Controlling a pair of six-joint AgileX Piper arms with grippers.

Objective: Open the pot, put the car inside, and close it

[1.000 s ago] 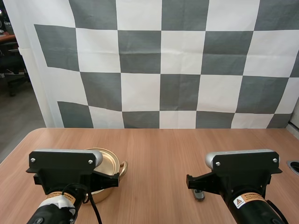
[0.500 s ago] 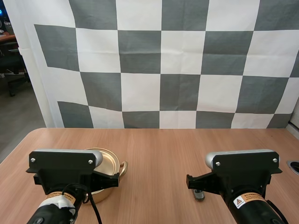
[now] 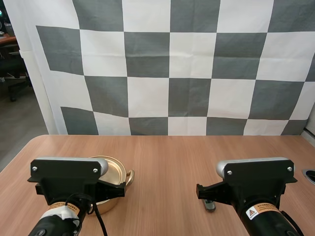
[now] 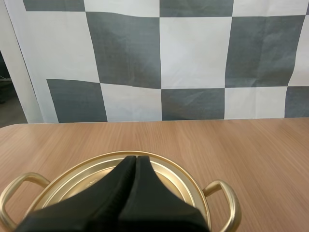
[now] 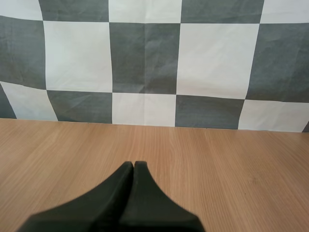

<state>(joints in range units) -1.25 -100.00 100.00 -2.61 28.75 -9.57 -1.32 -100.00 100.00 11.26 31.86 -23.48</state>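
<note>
Gold-coloured metal pot with two loop handles (image 3: 117, 173) stands on the light-brown wooden table (image 3: 167, 157) at the left side, directly beneath the left arm. Its flat, ringed gold lid (image 4: 186, 180) sits on the rim, so the pot is judged closed and the first step not yet done. The left gripper (image 4: 136, 161) hangs just above the middle of the lid with its fingers pressed together into one dark wedge. It holds nothing and, as far as can be told, does not touch the metal (the lid's knob, if any, is hidden behind the wedge). This placement reads as a ready position over the part to be lifted; the fingers would have to spread before any grasp. A small dark-grey object (image 3: 210, 205), presumably the car, lies on the table under the front of the right arm, well apart from the pot and mostly hidden, so its shape cannot be confirmed. The right gripper (image 5: 133, 166) is likewise closed tight on nothing, poised above bare wood on the side where the car lies, evidently to fetch it once the pot is open.
</note>
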